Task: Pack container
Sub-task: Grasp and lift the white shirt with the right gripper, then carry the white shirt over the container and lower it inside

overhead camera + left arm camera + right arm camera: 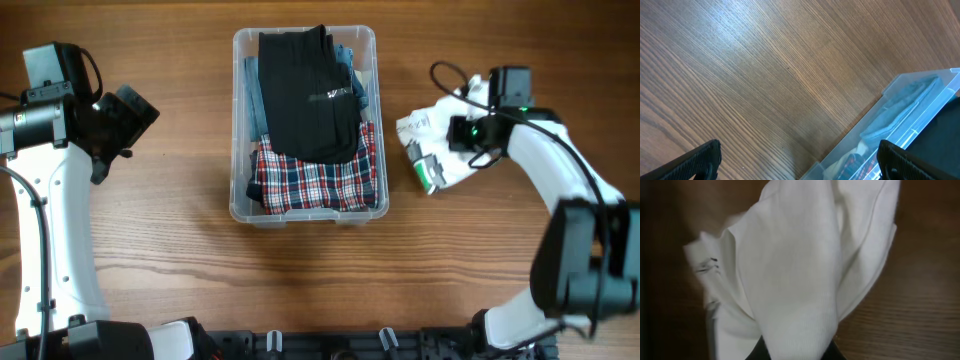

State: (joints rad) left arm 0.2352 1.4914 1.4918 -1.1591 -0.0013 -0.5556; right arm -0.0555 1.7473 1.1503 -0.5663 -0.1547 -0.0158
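Note:
The clear plastic container (240, 205) stands at the table's centre. It holds a black garment (310, 90), a plaid cloth (310, 185) and light blue fabric. Its corner shows in the left wrist view (900, 87). My left gripper (125, 125) is open and empty, to the left of the container; its fingers frame bare wood (797, 165). My right gripper (455, 135) is to the right of the container, shut on a white garment (435, 150). The white garment fills the right wrist view (800, 275) and hides the fingertips.
The wooden table (150, 260) spreads around the container. The white garment has a green and grey patch (428, 172) on its front edge. A black rail runs along the table's near edge (330, 345).

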